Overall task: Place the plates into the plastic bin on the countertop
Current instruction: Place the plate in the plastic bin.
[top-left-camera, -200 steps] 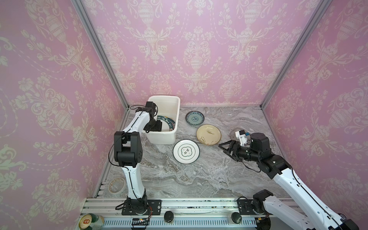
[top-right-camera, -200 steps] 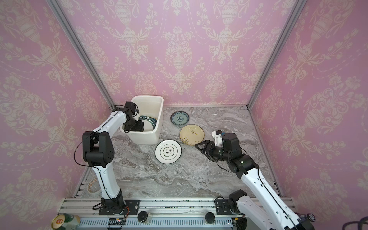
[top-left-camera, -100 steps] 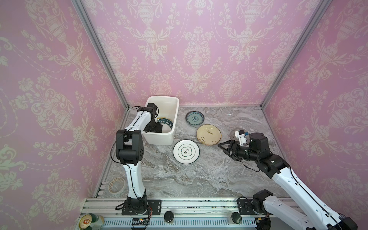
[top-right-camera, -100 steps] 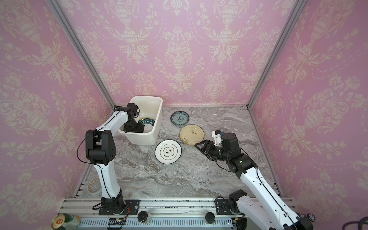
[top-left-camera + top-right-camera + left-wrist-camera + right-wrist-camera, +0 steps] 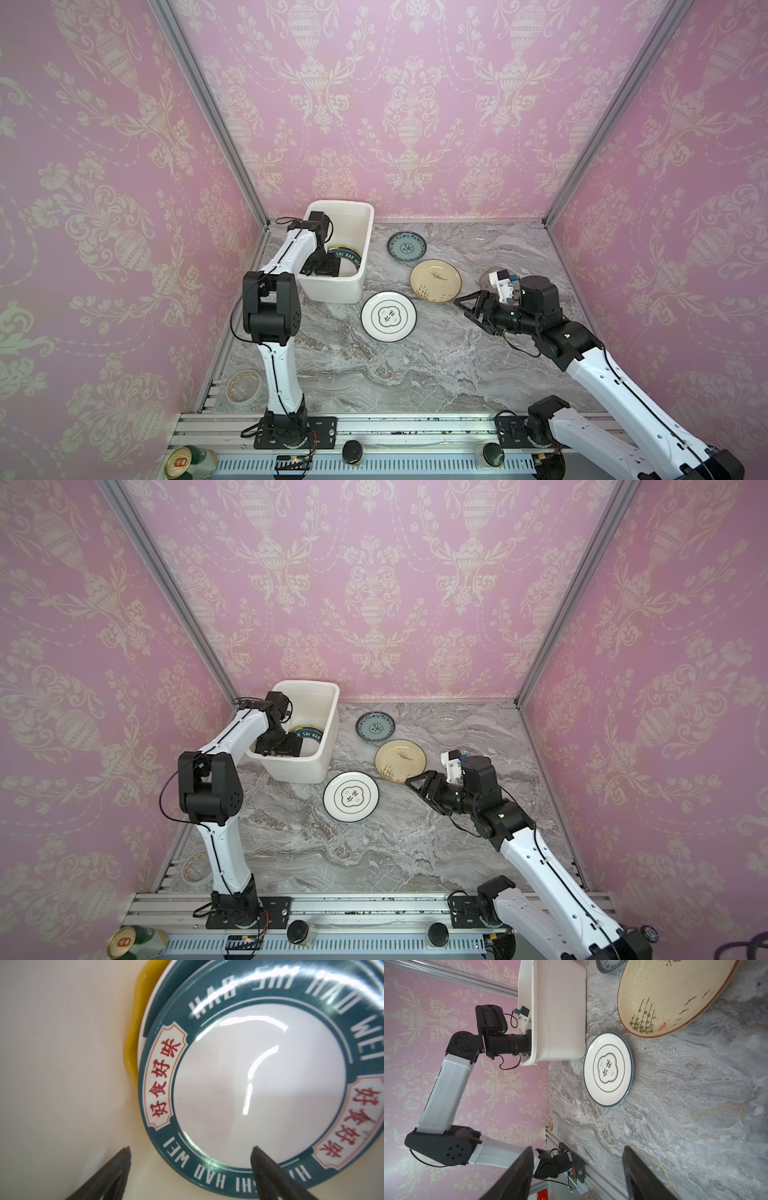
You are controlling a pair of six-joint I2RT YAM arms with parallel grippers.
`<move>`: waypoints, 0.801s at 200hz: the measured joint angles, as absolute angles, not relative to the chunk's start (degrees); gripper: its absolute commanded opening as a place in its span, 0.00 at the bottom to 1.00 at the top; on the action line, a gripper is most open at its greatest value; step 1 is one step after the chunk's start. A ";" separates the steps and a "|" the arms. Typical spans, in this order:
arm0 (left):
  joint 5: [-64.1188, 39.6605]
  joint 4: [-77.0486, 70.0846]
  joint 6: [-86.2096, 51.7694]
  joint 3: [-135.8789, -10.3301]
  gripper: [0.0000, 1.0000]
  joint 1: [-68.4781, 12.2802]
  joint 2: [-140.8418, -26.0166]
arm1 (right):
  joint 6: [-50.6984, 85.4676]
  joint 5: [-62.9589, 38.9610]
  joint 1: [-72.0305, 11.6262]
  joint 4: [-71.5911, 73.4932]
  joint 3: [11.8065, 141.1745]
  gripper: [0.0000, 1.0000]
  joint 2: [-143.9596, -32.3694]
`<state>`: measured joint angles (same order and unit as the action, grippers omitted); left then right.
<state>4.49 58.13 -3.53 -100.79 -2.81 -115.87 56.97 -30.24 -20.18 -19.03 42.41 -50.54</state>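
Three china plates are lying flat and face up on the desk [image 5: 415, 374], right of the plastic bin [image 5: 332, 291] in both top views. The small teal patterned plate [image 5: 407, 247] is sitting highest in the frame, with the cream plate [image 5: 435, 281] painted with reeds just below it. The white plate with a thin dark rim [image 5: 388, 316] is lying lowest, close to the bin's near corner.

The bin is standing left of centre with its mouth facing up. Its long axis is running from the lower frame toward the upper frame, where the back wall is. Inside it, the left wrist view is showing a lettered teal-rimmed plate [image 5: 259, 1084] lying face up on a second teal-rimmed plate [image 5: 158, 1001], with a yellow plate [image 5: 133, 1043] peeking out beneath both.

Grey marble veined with white and brown is covering the desk. Pink damask wallpaper [image 5: 395, 104] is closing in three sides, and a ribbed aluminium rail [image 5: 415, 432] is running along the bottom of the frame.

The left tool [image 5: 191, 1149] is reaching down into the bin with its jaws spread wide. One tip is showing against the bin's pale inside and the other against the lettered plate, and it is gripping nothing. The right tool [image 5: 577, 1148] is hovering over bare marble right of centre, just below the cream plate. Its jaws are standing apart and it is holding nothing.
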 measured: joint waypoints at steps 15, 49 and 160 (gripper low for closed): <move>4.34 57.41 -4.12 -100.79 0.95 -2.81 -112.55 | 56.80 -30.24 -20.18 -19.94 42.50 0.70 -50.54; 2.33 54.83 -6.81 -100.53 0.95 -2.81 -102.26 | 55.46 -29.93 -20.82 -23.66 43.88 0.72 -50.50; -13.65 38.28 -19.55 -70.02 0.99 -2.81 -65.14 | 51.57 -16.34 -30.59 -17.39 43.66 0.70 -52.03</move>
<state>-13.65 38.28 -19.55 -70.02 -2.81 -65.14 51.57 -16.34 -30.59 -17.39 43.66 -52.03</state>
